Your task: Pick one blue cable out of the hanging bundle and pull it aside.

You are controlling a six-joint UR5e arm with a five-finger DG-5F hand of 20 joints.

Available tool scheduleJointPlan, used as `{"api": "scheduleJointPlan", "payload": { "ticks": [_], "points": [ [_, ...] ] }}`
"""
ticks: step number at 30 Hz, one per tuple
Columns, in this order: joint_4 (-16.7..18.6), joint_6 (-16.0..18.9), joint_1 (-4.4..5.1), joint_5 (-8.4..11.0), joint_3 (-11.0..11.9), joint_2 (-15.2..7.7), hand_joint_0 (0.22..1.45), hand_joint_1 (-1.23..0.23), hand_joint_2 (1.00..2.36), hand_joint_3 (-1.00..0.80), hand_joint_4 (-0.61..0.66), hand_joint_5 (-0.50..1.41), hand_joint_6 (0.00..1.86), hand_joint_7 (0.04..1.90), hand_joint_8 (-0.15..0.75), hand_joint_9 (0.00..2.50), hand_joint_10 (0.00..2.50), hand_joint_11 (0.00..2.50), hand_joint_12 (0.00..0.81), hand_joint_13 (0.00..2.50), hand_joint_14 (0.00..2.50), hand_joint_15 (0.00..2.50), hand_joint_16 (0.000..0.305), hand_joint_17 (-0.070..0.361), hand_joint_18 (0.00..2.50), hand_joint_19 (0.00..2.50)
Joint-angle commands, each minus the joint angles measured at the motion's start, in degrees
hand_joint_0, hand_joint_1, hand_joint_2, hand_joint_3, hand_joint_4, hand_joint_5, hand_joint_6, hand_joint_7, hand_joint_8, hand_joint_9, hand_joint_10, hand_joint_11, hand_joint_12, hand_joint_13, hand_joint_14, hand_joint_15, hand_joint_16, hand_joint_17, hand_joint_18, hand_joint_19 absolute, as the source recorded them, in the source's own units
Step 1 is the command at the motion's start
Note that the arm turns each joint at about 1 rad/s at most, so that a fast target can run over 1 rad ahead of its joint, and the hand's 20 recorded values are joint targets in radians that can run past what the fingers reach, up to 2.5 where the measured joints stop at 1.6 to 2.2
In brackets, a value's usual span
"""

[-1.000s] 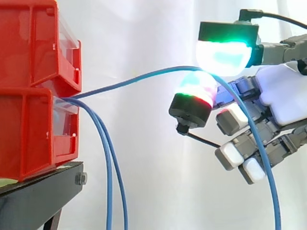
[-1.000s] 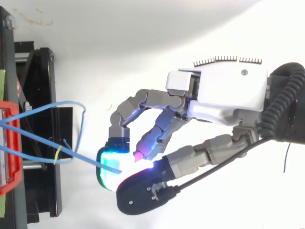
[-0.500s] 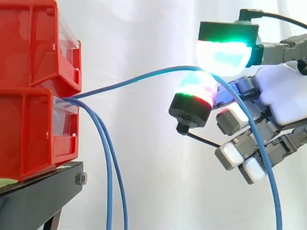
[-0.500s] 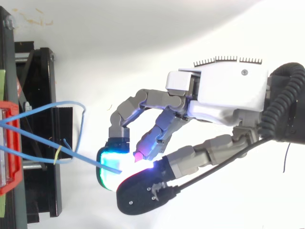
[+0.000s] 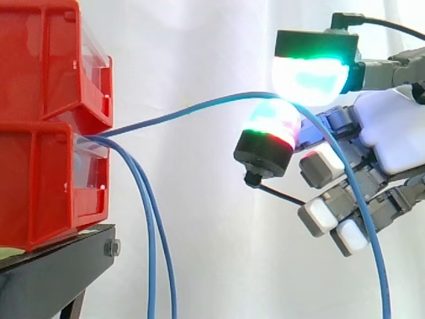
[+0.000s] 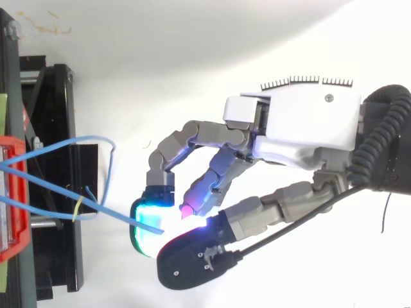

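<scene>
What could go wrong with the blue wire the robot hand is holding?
The hand pinches the blue cable just between two glowing pads, so it might slip out and swing back to the two hanging cables. The cable also runs in a stretched line to the red bins; pulling much farther could tug the bins or strain the cable.

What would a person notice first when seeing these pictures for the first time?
The hand at the right, with its bright green-glowing pads, pinches one blue cable. That cable stretches in an arc from the red bins at the left, while two other blue cables hang down beside them.
</scene>
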Motion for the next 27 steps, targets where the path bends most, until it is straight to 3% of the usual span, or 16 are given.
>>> {"api": "scheduleJointPlan", "payload": {
  "ticks": [1,27],
  "points": [
    [0.0,0.02,0.03,0.0,-0.02,0.07,0.59,-0.8,1.02,-0.12,0.0,-0.09,0.93,0.98,0.247,1.09,0.02,0.69,0.351,0.83,0.02,0.63,0.047,0.105,0.65,0.65],
    [0.0,0.02,-0.06,0.0,-0.02,-0.02,0.59,-0.79,1.02,-0.12,0.0,-0.09,0.93,0.97,0.258,1.11,0.02,0.7,0.355,0.84,0.02,0.63,0.047,0.107,0.65,0.66]
  ]
}}
